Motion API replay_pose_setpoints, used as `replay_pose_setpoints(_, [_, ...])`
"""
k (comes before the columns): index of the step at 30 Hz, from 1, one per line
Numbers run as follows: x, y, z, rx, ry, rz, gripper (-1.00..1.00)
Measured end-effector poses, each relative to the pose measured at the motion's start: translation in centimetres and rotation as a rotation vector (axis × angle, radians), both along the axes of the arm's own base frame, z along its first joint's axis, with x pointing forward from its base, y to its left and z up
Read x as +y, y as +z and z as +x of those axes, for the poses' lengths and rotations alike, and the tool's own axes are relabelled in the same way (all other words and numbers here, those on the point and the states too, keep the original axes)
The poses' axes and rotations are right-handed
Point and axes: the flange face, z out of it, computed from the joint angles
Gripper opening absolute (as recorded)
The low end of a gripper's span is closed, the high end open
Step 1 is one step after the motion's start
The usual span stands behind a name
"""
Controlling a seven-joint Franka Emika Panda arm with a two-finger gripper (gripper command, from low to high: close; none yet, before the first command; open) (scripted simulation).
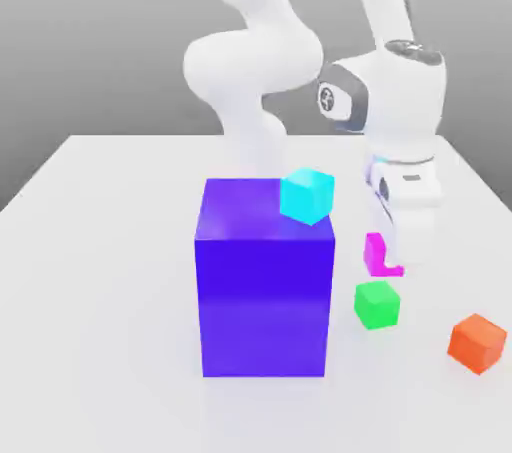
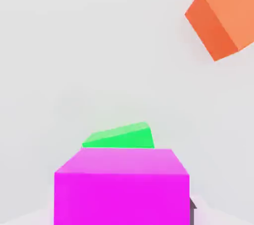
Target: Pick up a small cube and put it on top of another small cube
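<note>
the big purple-blue block (image 1: 265,291) sits nearest, a cyan cube (image 1: 306,195) at its top right corner. right of it, the tool (image 1: 392,263) is clenched on the small cube (image 1: 376,253), just above the green cube (image 1: 377,303); it looks light, rigid, glossy, so flat-side grips suit. orange cube (image 1: 476,342) far right.

A simulated test scene: bare white table (image 1: 110,241), blank grey backdrop, plain glossy coloured blocks (image 1: 265,281).

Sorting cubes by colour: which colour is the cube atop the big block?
Cyan; exterior view shows it best.
</note>
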Motion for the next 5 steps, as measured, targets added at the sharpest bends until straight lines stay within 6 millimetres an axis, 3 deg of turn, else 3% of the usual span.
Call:
replay_pose_setpoints(2, [-0.1,-1.6,-0.1,0.000,-0.001,0.000,-1.00])
replay_pose_setpoints(3, [-0.1,-2.2,-0.2,0.000,0.001,0.001,1.00])
replay_pose_setpoints(5, [-0.1,-2.2,-0.2,0.000,0.000,0.001,1.00])
